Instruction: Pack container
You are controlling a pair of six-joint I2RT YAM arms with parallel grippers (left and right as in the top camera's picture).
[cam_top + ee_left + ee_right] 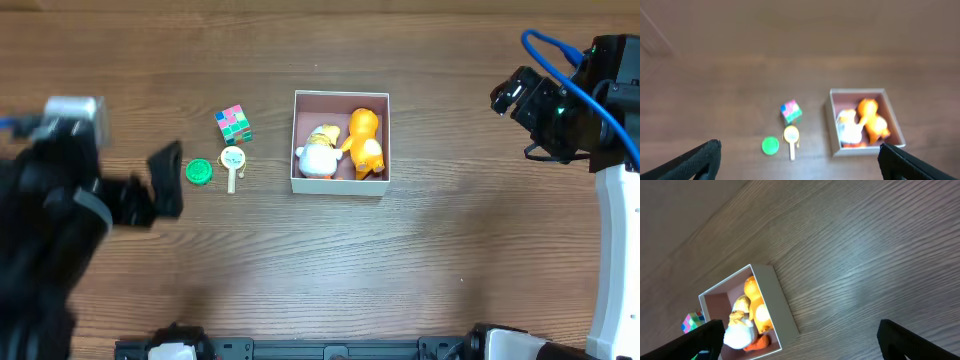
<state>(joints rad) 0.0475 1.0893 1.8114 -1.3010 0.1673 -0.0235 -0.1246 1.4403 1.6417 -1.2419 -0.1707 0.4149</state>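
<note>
Left wrist view, left gripper (800, 146): two dark fingertips sit in the bottom corners of the frame, and the jaws are wide apart.
Right wrist view, right gripper (800, 327): dark fingertips sit in both bottom corners, jaws wide apart, with part of the container and bare wood between them.
Left arm, overhead: blurred and dark at the left edge. Its gripper is just left of the disc and not touching it.
Right arm, overhead: at the far right edge, raised, with a blue cable looping over it. It is well apart from the container.
Table (420, 270): brown wood grain. Everything lies along its middle band.
Disc (199, 171): green, round and flat on the wood. It is the nearest thing to the left gripper.
Handled toy (232, 160): a pale yellow ring on a short stick, just right of the disc, with the stick pointing to the near edge.
Cube (233, 124): a puzzle cube in pink, green and blue, just beyond the handled toy and turned askew.
Container (340, 186): a white-walled square box with a pinkish floor. It sits flat mid-table, right of the cube and open side up.
White toy (318, 155): lies in the container's left half, against the near-left walls.
Orange toy (365, 140): lies in the container's right half, touching the white toy.
</note>
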